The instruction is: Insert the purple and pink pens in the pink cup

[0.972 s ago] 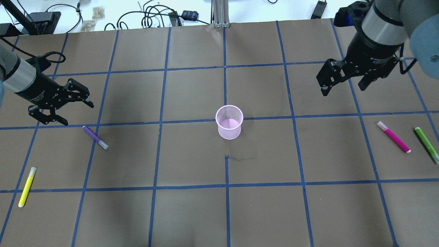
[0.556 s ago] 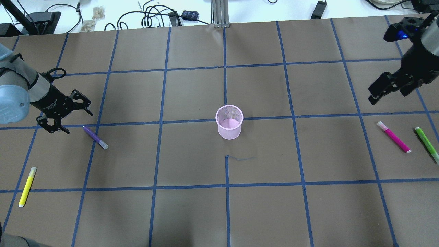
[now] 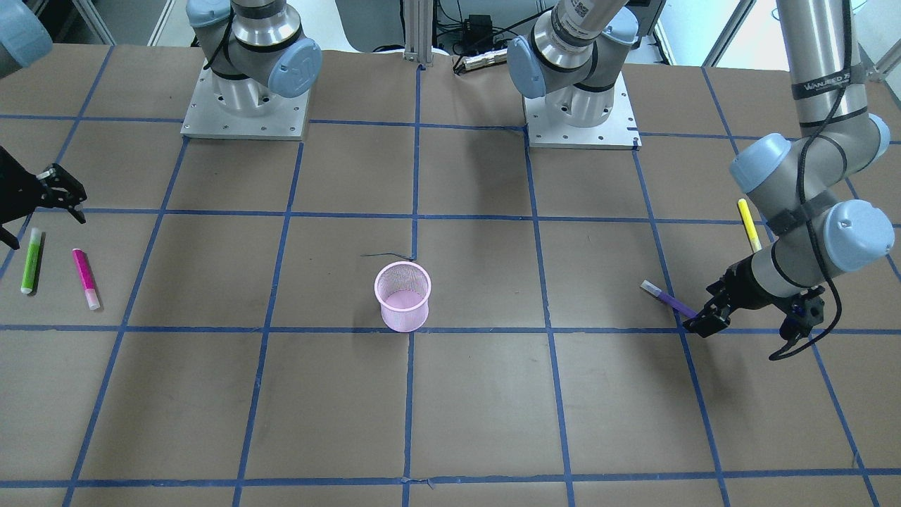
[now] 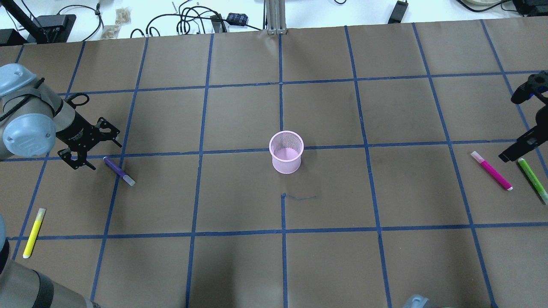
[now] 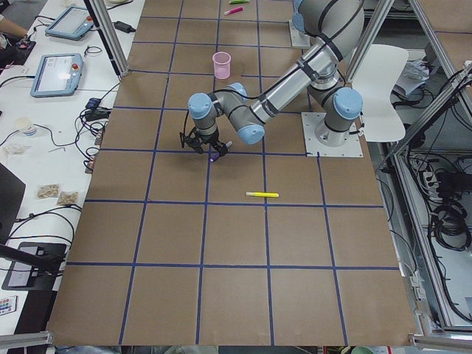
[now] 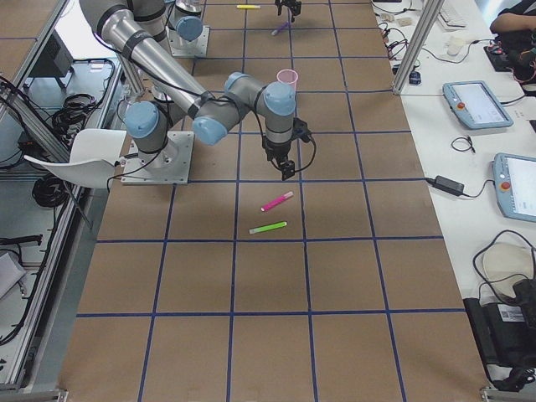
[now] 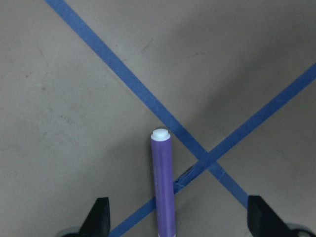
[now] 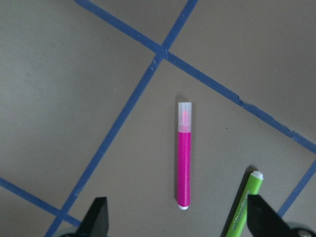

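The purple pen [image 4: 118,170] lies flat at the table's left, also seen in the front view [image 3: 665,297]. My left gripper [image 4: 106,156] is open, low over the pen's capless end; in the left wrist view the pen [image 7: 163,187] runs between the fingers [image 7: 100,217]. The pink pen [image 4: 492,171] lies at the far right. My right gripper [image 3: 46,229] is open above it; in the right wrist view the pink pen [image 8: 183,158] lies between the fingers [image 8: 98,217]. The pink mesh cup [image 4: 286,152] stands upright and empty at the table's centre.
A green pen [image 4: 532,179] lies just right of the pink pen, close to one right finger [image 8: 259,217]. A yellow pen [image 4: 34,233] lies at the front left. Brown paper with blue tape lines covers the table. Cables lie along the far edge.
Both arms moved down. The left gripper came over the purple pen's end. The right gripper moved right and nearer, to above the pink pen. The pens and cup did not move.
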Available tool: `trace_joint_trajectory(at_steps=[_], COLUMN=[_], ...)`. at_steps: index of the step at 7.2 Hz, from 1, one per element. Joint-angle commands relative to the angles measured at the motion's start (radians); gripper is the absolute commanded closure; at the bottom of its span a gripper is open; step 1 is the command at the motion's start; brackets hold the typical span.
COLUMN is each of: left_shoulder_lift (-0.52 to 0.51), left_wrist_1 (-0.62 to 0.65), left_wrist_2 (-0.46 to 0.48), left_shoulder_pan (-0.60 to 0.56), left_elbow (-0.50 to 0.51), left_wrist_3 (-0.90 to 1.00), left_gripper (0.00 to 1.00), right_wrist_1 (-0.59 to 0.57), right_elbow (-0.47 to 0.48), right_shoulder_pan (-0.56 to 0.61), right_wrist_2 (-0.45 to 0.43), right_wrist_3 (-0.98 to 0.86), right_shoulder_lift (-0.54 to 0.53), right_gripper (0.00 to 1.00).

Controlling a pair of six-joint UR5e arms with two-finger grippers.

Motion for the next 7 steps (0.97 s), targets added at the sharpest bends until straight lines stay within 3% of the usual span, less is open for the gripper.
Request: trace_joint_trajectory(at_steps=[1, 3, 4, 6, 7], left_shoulder_lift=[-0.022, -0.037, -0.04, -0.04, -0.044], left_wrist_1=[0.013, 0.018, 0.015, 0.015, 0.018], left_wrist_2=[0.045, 0.05, 0.05, 0.048, 0.05], left_shoulder_pan=[0.003, 0.006, 0.006, 0.006, 0.006], left_elbow=[-0.005, 0.004, -0.001, 0.001, 0.002], left_wrist_3=[0.003, 0.002, 0.002, -0.008, -0.004], left_gripper=[0.1, 0.1, 0.2, 0.3, 0.38], right_wrist_1=[-0.085, -0.1, -0.179, -0.221, -0.223], right_elbow=[0.027, 0.051, 0.072, 0.109, 0.111], right_shoulder_pan=[-0.039, -0.082, -0.082, -0.082, -0.082], right_wrist_2=[-0.004, -0.003, -0.007, -0.014, -0.049], right_wrist_3=[-0.094, -0.124, -0.121, -0.121, -0.117], right_shoulder_lift=[0.118, 0.152, 0.172, 0.191, 0.192], right_gripper=[0.0, 0.0, 0.0, 0.0, 0.11])
